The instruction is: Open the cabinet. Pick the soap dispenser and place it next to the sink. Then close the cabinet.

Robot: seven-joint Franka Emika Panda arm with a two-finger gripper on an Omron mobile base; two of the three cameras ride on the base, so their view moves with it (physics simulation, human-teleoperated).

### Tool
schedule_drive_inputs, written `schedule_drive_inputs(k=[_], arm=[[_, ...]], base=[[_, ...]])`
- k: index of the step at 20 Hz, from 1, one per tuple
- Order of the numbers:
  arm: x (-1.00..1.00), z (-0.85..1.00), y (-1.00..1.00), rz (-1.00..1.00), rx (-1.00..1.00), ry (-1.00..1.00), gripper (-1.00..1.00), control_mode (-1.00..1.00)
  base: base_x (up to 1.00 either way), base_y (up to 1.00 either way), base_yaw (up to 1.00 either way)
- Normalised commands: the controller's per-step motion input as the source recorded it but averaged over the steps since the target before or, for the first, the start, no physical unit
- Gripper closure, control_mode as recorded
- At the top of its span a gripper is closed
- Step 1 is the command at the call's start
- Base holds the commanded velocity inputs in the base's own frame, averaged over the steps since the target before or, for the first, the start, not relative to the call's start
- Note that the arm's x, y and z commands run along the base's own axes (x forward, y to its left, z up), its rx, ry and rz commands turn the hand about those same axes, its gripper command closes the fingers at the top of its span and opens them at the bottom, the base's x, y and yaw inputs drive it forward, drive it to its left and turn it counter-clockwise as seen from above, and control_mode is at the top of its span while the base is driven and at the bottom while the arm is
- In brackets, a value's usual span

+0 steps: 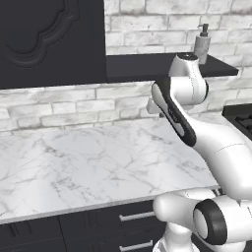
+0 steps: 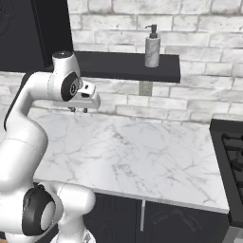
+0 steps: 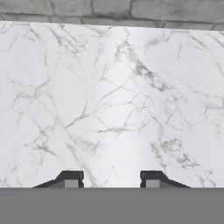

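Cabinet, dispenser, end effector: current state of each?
cabinet: door shut.
soap dispenser: upright on the shelf board, near its right end, untouched.
end effector: open, empty, pointing down over bare marble counter, below shelf height.

A rendered home kitchen. A white marble counter [image 1: 88,162] fills the middle of both base views, backed by a whitewashed brick wall [image 2: 199,28]. Black drawers [image 1: 98,226] with silver bar handles run under it at the bottom. A black cabinet [image 1: 49,39] with carved moulding hangs upper left, a stove [image 2: 232,156] sits at the right edge, and a soap dispenser [image 2: 152,46] stands on a dark shelf [image 2: 123,66].
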Motion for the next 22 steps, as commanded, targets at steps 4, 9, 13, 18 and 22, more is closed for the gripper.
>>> schedule_drive_inputs(k=[4,9,13,18,22], arm=[[-0.18,0.00,0.02,0.00,0.00,-0.01,-1.00,-1.00],[-0.21,0.08,-0.73,0.01,0.04,-0.20,-1.00,-1.00],[0.00,0.15,-0.48,0.11,0.08,-0.09,-1.00,-1.00],[-0.43,0.14,-0.31,0.01,0.08,-0.13,-1.00,-1.00],[-0.80,0.25,-0.20,-0.01,0.02,-0.31,-1.00,-1.00]], base=[[0.00,0.00,0.00],[0.00,0.00,0.00],[0.00,0.00,0.00],[0.00,0.00,0.00],[0.00,0.00,0.00]])
